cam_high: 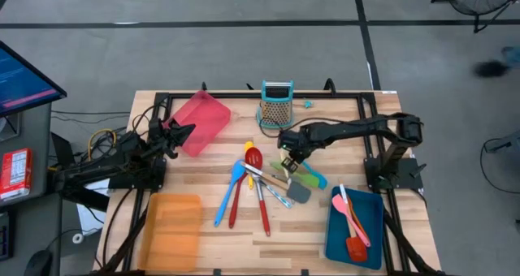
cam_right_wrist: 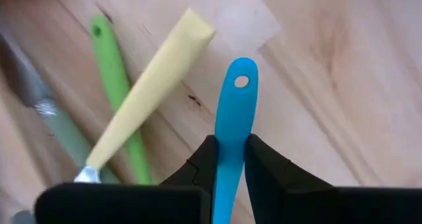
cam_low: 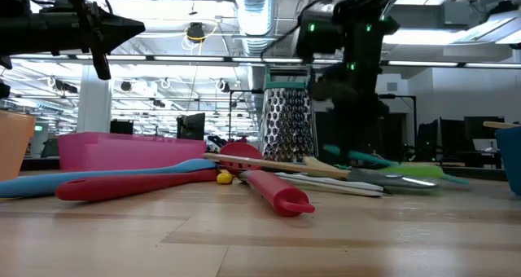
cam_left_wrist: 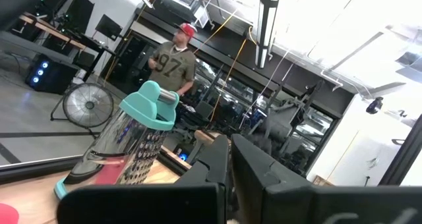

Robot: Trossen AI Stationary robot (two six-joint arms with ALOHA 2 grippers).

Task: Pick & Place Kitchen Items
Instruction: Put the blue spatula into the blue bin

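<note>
Wooden table (cam_high: 325, 227): my right gripper (cam_right_wrist: 231, 159) pinching blue handle (cam_right_wrist: 234, 112) (1 utensil); grasp step. Next, I lift clear.

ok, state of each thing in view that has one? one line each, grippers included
right gripper: over the utensil pile, shut on the blue utensil
blue utensil: handle pinched between the fingers
left gripper: shut, empty, by the red tray
box grater: upright at the table's far edge
red tray: looks empty
orange tray: looks empty
blue tray: holds pink and red utensils
green utensil: flat on the table
</note>
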